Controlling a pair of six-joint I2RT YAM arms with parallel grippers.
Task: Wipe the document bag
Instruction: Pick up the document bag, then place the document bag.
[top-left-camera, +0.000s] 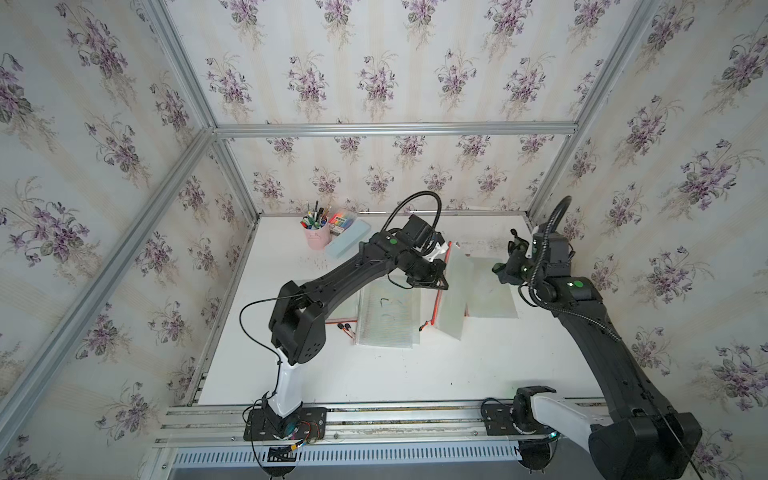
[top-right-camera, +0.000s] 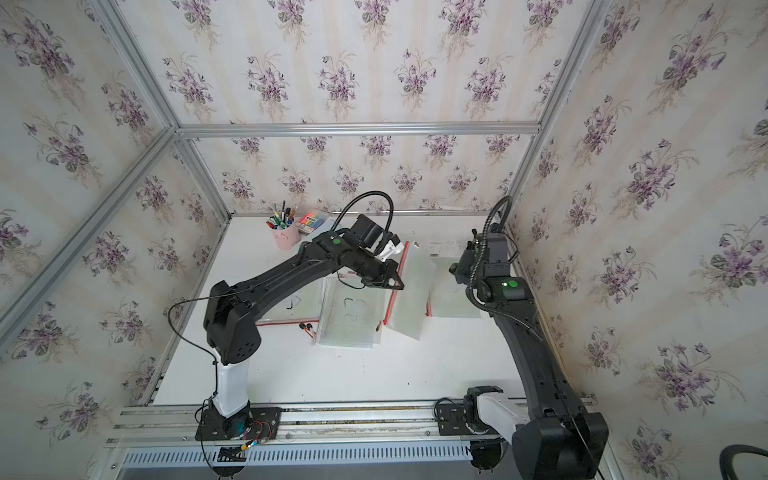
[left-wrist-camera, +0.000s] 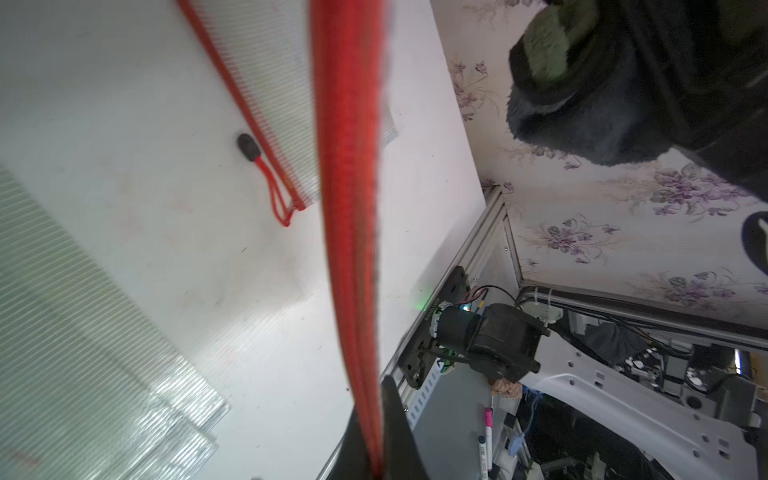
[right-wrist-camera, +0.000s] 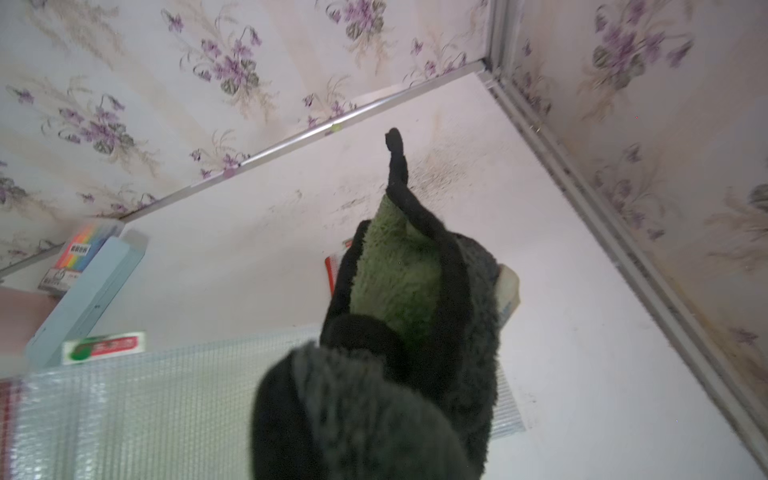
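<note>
The white worktop (top-left-camera: 374, 374) is carrying everything, and both arms are reaching over its far half. The left arm (top-left-camera: 332, 278) is stretching in from the near left. The right arm (top-left-camera: 590, 324) is coming up along the right wall.

The bag (top-left-camera: 455, 291), clear mesh with a red zip edge, is standing tilted near the middle of the worktop in both top views (top-right-camera: 409, 291). Its zip edge is being held up in the air. Its other long edge is lying low, toward the right.

Three flat bags are lying around it: one just to its left (top-left-camera: 388, 316), one further left under the left arm (top-left-camera: 345, 307), and one on the right (top-left-camera: 492, 295), partly under the tilted bag.

The left fingers (left-wrist-camera: 395, 415) are pinching tight on the bag's red zip edge, with almost no gap between them.

The right fingers (top-left-camera: 513, 259) are buried in a dark cloth (right-wrist-camera: 399, 291) with a green inner face. They are clamping it and carrying it clear of the worktop. The cloth is hanging near the bag's raised face, and I cannot tell whether it is touching.

At the far left a blue case (top-left-camera: 347, 239), a pink cup (top-left-camera: 316, 237) of pens and a marker box (top-left-camera: 343, 218) are sitting close together. A black zip pull (left-wrist-camera: 248, 146) is lying on the worktop beside one flat bag.
</note>
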